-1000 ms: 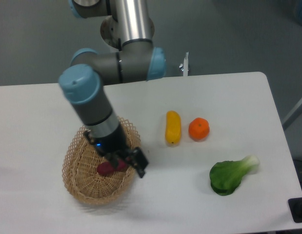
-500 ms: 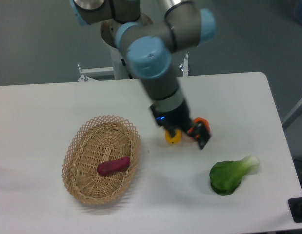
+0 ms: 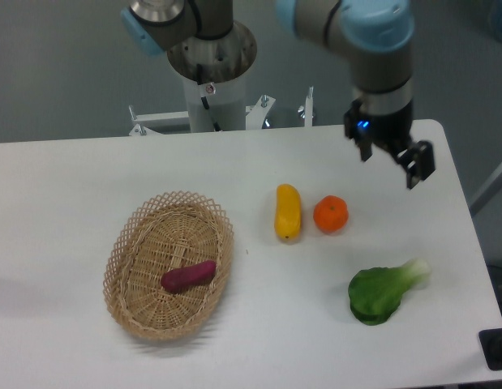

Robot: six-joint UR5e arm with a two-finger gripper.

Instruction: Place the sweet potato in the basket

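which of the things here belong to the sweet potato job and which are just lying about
Belong to the job:
sweet potato, lying inside the basket
basket

Just lying about:
yellow vegetable
orange fruit
leafy green

A long yellow vegetable (image 3: 287,211) lies on the white table (image 3: 88,178), near the middle. A round orange fruit (image 3: 331,215) sits just beside it, on its right. A leafy green vegetable (image 3: 384,291) with a pale stem lies lower down, closer to the front right corner of the table.
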